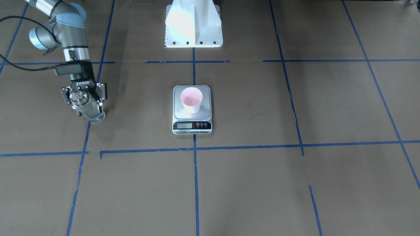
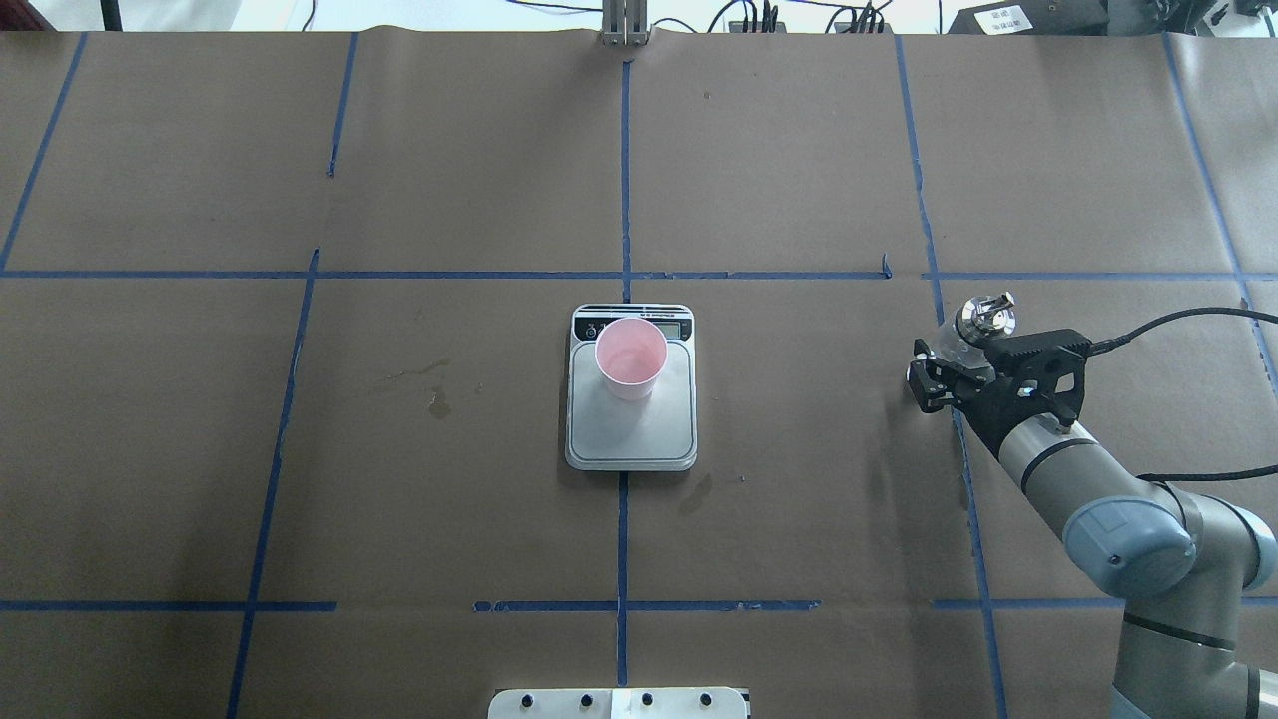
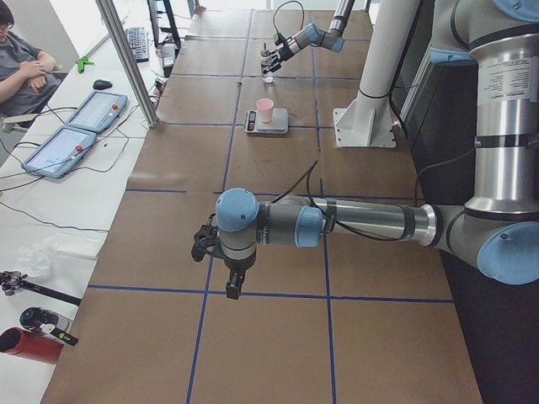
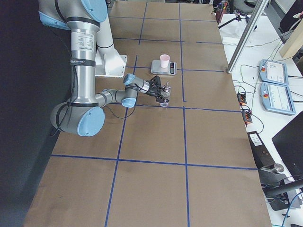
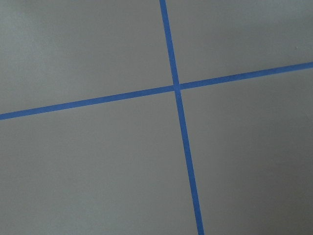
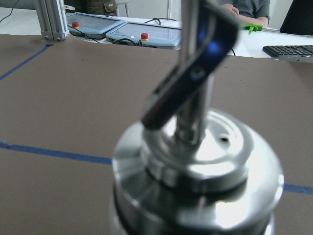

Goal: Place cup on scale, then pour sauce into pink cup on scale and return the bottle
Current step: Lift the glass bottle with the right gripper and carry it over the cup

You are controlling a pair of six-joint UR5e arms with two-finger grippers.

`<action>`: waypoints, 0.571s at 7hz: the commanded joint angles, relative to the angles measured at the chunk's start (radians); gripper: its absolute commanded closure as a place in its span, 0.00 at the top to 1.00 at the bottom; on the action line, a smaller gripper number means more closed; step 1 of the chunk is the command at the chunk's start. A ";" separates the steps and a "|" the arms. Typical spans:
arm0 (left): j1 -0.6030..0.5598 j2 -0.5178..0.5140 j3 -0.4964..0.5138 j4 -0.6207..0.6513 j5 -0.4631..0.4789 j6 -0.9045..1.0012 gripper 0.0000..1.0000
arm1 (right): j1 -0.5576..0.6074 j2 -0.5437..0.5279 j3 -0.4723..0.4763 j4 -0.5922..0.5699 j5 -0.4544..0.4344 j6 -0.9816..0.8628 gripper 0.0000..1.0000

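Observation:
The pink cup (image 1: 191,100) stands upright on the silver scale (image 1: 192,126) at the table's middle, toward the display end; it also shows in the overhead view (image 2: 631,358) on the scale (image 2: 629,439). My right gripper (image 1: 84,102) is closing on the clear glass bottle (image 1: 94,114), far to the robot's right of the scale. The bottle's base is at the table surface on a blue tape line. Its silver cap and spout (image 2: 983,318) fill the right wrist view (image 6: 195,166). My left gripper (image 3: 205,244) shows only in the exterior left view, high over bare table; I cannot tell whether it is open or shut.
The white robot base (image 1: 193,24) stands behind the scale. Blue tape lines (image 5: 176,88) grid the brown paper table. Small wet stains (image 2: 437,402) lie left of the scale. An operator, tablets and cables are beyond the table's far edge (image 6: 142,34).

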 commanded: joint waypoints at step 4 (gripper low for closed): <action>0.001 0.000 0.000 0.000 0.000 0.000 1.00 | 0.052 0.004 0.068 0.000 -0.005 -0.201 0.00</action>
